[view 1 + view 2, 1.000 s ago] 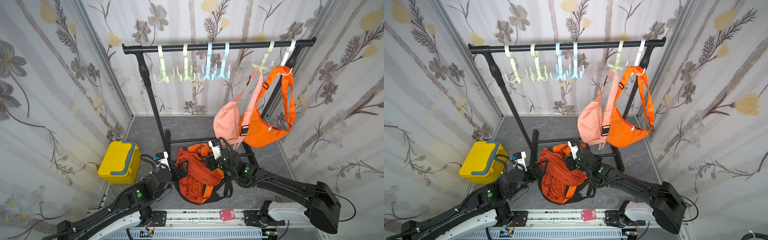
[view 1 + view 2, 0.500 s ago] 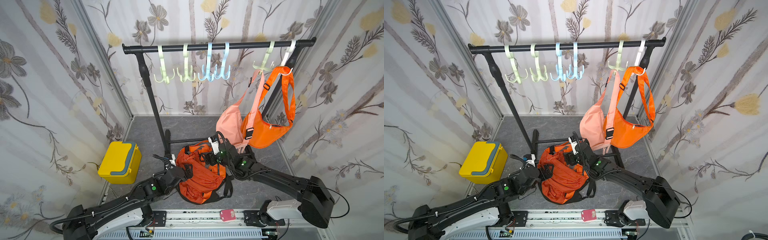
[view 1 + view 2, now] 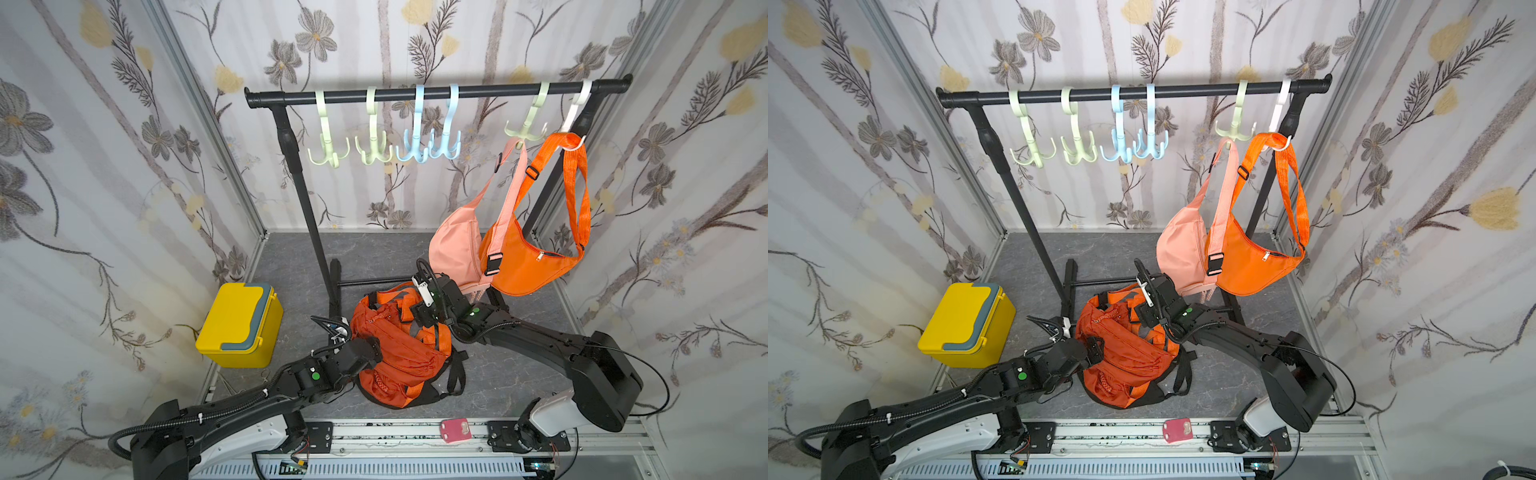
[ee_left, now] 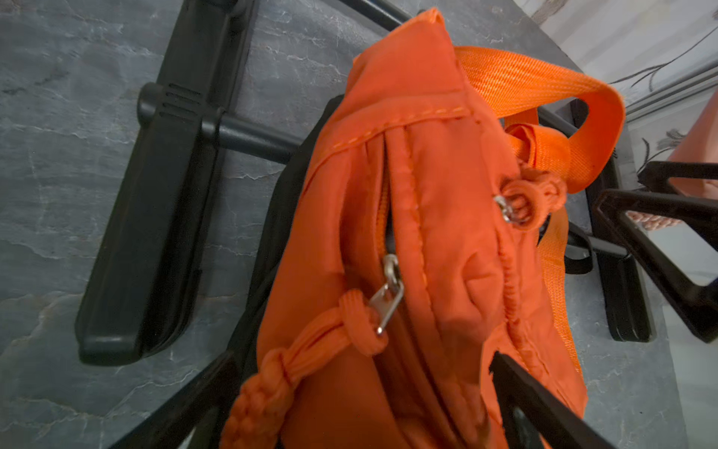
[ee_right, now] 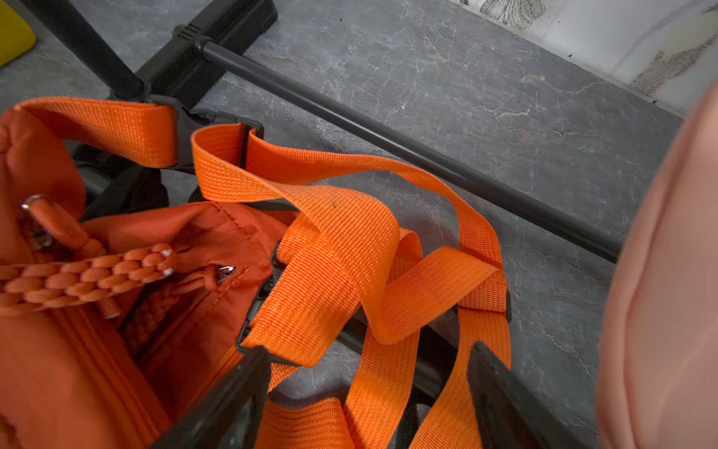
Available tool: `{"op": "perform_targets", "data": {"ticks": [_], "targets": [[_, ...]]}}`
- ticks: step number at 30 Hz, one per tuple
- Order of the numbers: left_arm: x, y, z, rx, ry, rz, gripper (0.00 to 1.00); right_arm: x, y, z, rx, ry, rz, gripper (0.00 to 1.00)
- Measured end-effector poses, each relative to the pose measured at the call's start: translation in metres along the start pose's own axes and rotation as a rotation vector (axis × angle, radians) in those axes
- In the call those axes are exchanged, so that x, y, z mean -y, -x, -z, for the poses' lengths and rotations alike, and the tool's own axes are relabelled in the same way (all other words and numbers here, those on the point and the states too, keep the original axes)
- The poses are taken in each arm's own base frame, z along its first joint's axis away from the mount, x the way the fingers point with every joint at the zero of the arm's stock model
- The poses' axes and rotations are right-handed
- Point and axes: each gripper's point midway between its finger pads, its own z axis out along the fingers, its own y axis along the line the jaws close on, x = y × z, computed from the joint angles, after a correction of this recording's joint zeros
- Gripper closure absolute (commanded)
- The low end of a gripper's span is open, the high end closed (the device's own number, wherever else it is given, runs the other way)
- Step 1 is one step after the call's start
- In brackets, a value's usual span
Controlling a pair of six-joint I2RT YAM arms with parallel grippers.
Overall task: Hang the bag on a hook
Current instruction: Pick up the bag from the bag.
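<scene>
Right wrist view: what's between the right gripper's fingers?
The orange bag's webbing straps cross the gap between the open fingers, with grey floor behind. This shows in the right wrist view.

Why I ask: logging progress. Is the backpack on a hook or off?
Off. The backpack lies slumped on the floor by the rack, straps loose, hung on nothing.

Bag (image 4: pixel 427 233) matt orange cloth; webbing strap (image 5: pixel 330 233) coarse-woven; zipper pull (image 4: pixel 388 295) shiny metal.
</scene>
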Motion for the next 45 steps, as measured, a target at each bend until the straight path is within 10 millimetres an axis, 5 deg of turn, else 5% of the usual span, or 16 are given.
{"op": "perform_targets", "data": {"ticks": [11, 18, 24, 28, 32, 40, 45], "targets": [[0.013, 0.015, -0.005, 0.040, -0.024, 0.010, 1.00, 0.022, 0.010, 0.013, 0.033, -0.054, -0.026, 0.28], [0.060, 0.053, 0.031, 0.121, -0.173, -0.123, 1.00, 0.060, 0.024, 0.049, 0.124, -0.120, -0.095, 0.23], [0.118, 0.100, 0.092, 0.210, -0.335, -0.256, 1.00, 0.057, 0.033, 0.066, 0.162, -0.091, -0.100, 0.21], [0.134, 0.116, 0.128, 0.234, -0.402, -0.327, 1.00, 0.056, 0.031, 0.069, 0.156, -0.083, -0.094, 0.19], [0.127, 0.116, 0.140, 0.220, -0.396, -0.373, 1.00, 0.056, 0.019, 0.055, 0.098, -0.090, -0.074, 0.17], [0.073, 0.078, 0.112, 0.086, -0.249, -0.417, 1.00, 0.034, -0.019, 0.010, -0.084, -0.086, 0.026, 0.13], [0.056, 0.076, 0.115, 0.089, -0.223, -0.384, 1.00, 0.021, -0.039, -0.007, -0.162, -0.112, 0.122, 0.13]]}}
